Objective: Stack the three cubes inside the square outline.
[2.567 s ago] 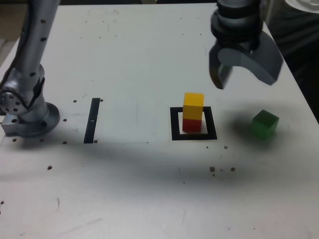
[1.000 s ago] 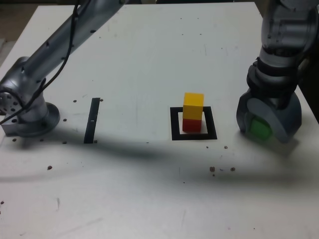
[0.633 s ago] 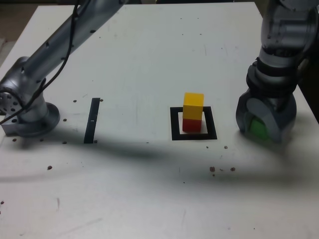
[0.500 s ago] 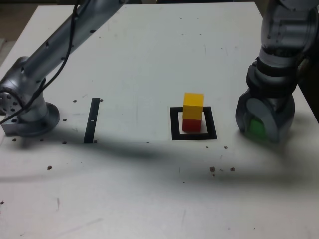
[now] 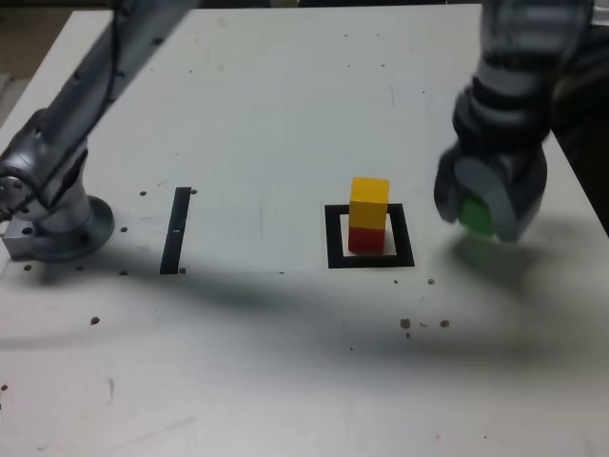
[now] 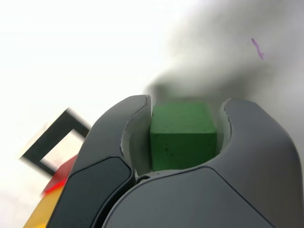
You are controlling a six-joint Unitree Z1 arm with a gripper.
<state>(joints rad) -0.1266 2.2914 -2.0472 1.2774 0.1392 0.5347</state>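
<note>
A yellow cube rests on a red cube inside the black square outline near the table's middle. To the exterior view's right of that stack, my gripper is shut on the green cube and holds it a little above the table, with its shadow below. The wrist view shows the green cube squeezed between both grey fingers. In that same view the square outline and edges of the red cube and yellow cube are off to one side.
A thin black strip lies on the white table at the exterior view's left, near the arm's round base. Small dark specks dot the table in front of the square. The table's right edge runs close behind the gripper.
The gripper came down around the green cube, shut on it, and has now lifted it off the table and shifted slightly toward the stack. The stack has not moved.
</note>
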